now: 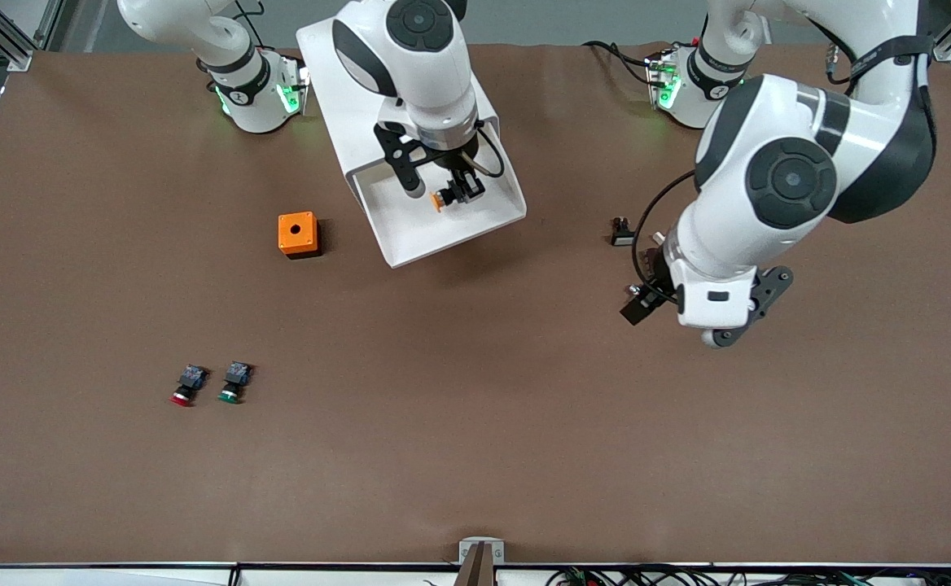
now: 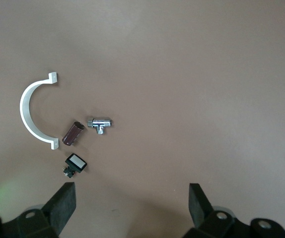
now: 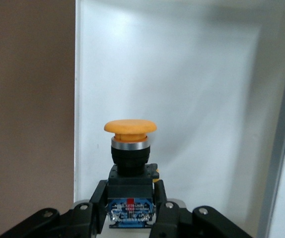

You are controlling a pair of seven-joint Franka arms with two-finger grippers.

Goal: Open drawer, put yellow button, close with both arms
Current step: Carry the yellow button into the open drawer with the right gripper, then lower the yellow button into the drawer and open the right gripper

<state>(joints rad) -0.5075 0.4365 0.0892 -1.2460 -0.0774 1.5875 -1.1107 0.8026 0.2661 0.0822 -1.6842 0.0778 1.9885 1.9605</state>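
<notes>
Right gripper: black two-finger gripper (image 1: 461, 191) of the right arm, hanging over the pulled-out drawer; fingers (image 3: 99, 201) clamped on the black body of the yellow button.
Yellow button: small push-button with a yellow-orange mushroom cap, silver collar, black body and blue rear block (image 1: 441, 198) (image 3: 130, 158); held in the air above the drawer's inside, cap pointing away from the wrist.
Drawer: shallow white tray-like drawer (image 1: 410, 228) (image 3: 192, 84), pulled out of the white boxy cabinet (image 1: 329, 57); white floor bare where it shows.
Left gripper: black two-finger gripper (image 1: 642, 297) (image 2: 132, 208) of the left arm, waiting over a few small parts on the table toward the left arm's end; jaws spread wide with nothing between them.
Table: brown matte surface (image 1: 475, 423).
Orange box: small orange cube with a round hole in its top (image 1: 297, 234), just beside the drawer, toward the right arm's end.
Red-capped button: (image 1: 187, 386), nearer the front camera than the orange box.
Green-capped button: (image 1: 234, 382), just beside the red-capped one, not touching.
Small parts under the left wrist: white half-round plastic clamp (image 2: 33, 109), dark brown hexagonal piece (image 2: 73, 133), chrome tee fitting (image 2: 100, 125), small black block with a white face (image 2: 75, 164); near one another, none touching as far as can be told.
</notes>
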